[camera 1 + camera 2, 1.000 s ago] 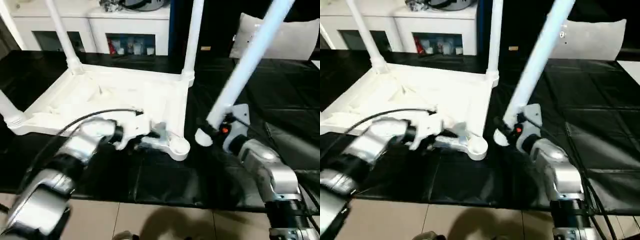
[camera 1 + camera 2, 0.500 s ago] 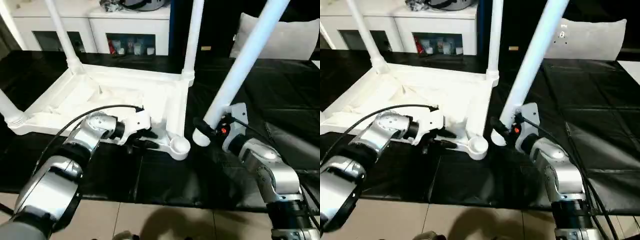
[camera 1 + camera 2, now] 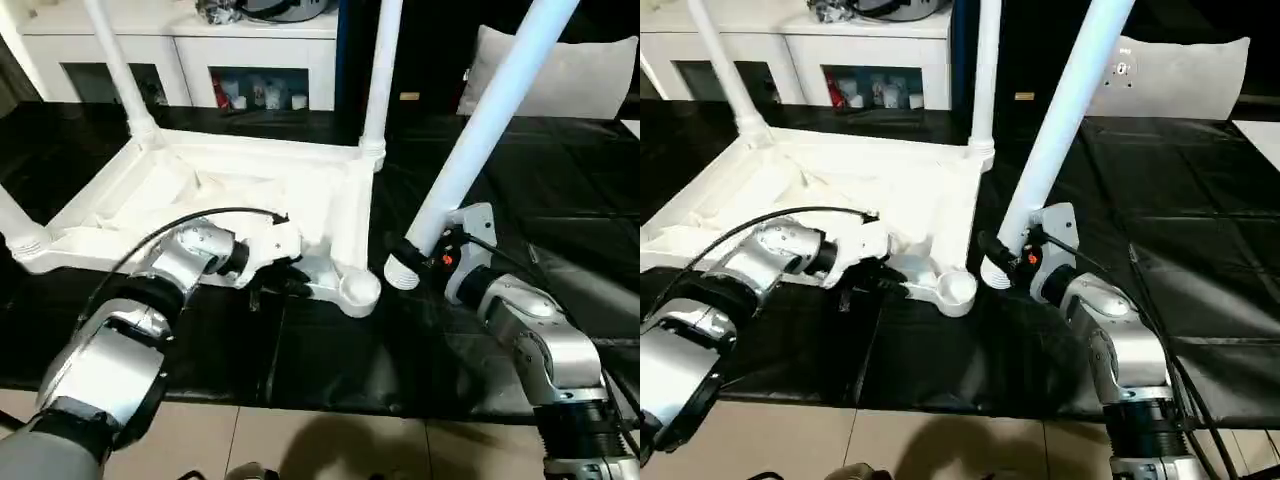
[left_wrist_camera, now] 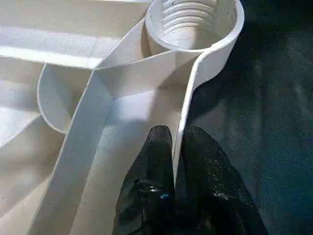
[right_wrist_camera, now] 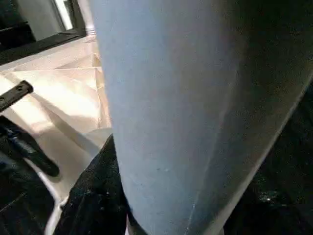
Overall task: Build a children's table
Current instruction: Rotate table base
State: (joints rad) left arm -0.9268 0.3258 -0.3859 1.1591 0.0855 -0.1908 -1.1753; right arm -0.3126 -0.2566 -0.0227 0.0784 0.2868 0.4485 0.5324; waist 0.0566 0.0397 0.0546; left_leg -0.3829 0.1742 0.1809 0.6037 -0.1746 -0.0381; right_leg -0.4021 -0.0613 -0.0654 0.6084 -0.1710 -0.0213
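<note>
Table top lies upside down on the black-covered work table, three legs in; head views: right gripper holds the fourth leg tilted, base just beside the empty near socket, next move is to swing it over and seat it. Left wrist view: left gripper, jaws narrow, pinches the rim wall by that socket. Right wrist view: jaws clamp the leg's thick end, forearm low, reaching forward.

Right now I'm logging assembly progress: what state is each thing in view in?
Table top: upside down, ribbed underside up.
Near corner socket: empty, threads showing.
Three fitted legs: upright in their sockets.
Fourth leg: tilted, thick end beside the empty socket.
Left tool: shut on the top's rim.
Right tool: shut on the fourth leg.
</note>
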